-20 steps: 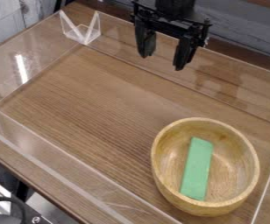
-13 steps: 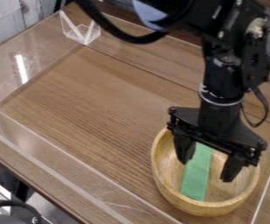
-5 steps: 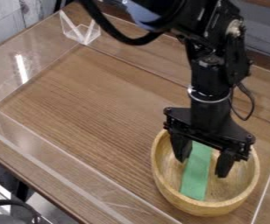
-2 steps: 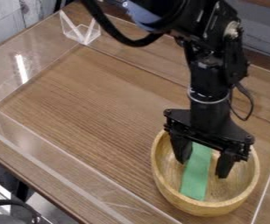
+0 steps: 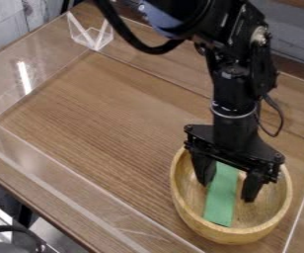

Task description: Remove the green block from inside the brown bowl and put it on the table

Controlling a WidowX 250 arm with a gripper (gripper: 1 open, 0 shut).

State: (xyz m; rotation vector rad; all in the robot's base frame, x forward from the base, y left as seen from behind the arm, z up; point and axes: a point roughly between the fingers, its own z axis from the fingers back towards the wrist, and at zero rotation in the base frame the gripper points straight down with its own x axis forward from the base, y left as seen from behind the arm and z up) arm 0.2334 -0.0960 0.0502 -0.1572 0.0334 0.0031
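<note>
Two fingers of the gripper (image 5: 229,178): spread wide apart, released, with no grip on anything; the tips are down over the bowl, one to each side of the block's upper end as seen from the camera. Whether either finger touches the block, I cannot tell.
Green block (image 5: 221,201): lying inside the bowl, its long side running up and down the view, its upper end partly hidden by the gripper.
Brown bowl (image 5: 188,212): around the block, standing on the table near the lower right of the view, its far rim covered by the arm.
Table (image 5: 102,114): bare wood shows to the left of the bowl, which looks like a fair place to set the block.
Done: the reach into the bowl looks nearly or fully made.
Left: closing on the block, lifting it over the rim, putting it on the table and letting go, by my judgement.
</note>
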